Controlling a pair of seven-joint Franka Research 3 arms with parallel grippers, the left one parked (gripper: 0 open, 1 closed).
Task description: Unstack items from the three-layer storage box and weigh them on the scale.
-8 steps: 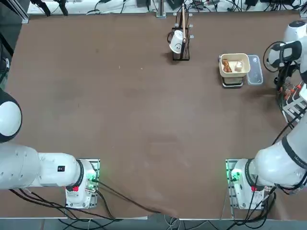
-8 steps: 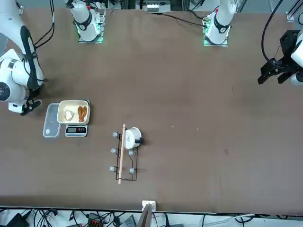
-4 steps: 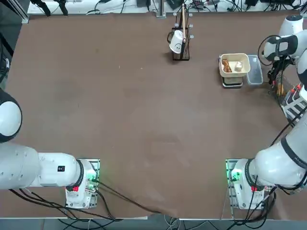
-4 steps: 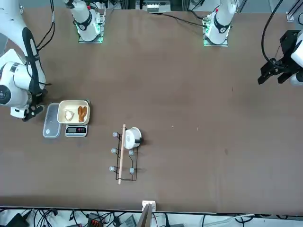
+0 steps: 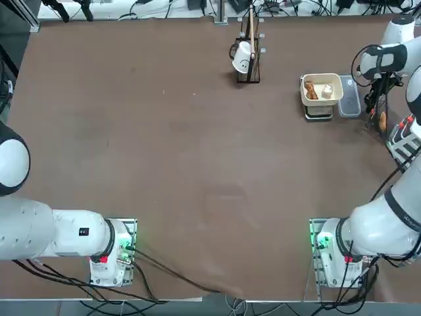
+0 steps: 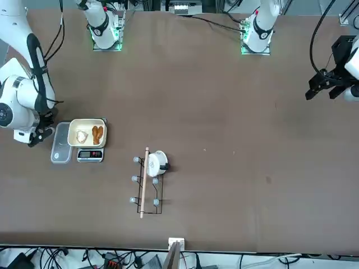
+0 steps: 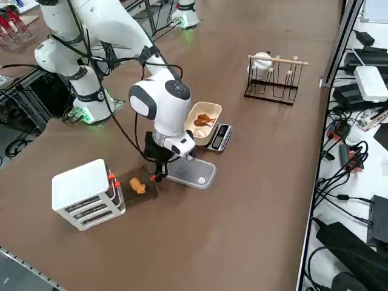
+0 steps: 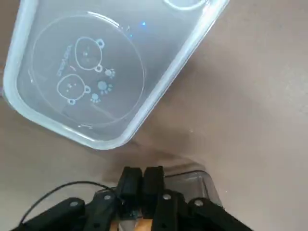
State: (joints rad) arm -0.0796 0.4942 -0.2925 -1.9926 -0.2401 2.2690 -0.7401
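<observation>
Right tool [image 8: 141, 179] — fingers pressed together, holding the handle of the pulled-out clear drawer, near the storage box [image 7: 86, 193]; orange item [image 7: 137, 186] inside the open drawer. Risk — tool knocking the item.

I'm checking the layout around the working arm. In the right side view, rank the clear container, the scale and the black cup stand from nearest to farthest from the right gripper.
From the right gripper:
1. Clear container, right beside it.
2. Scale, just beyond.
3. Black cup stand, far across the table.
</observation>
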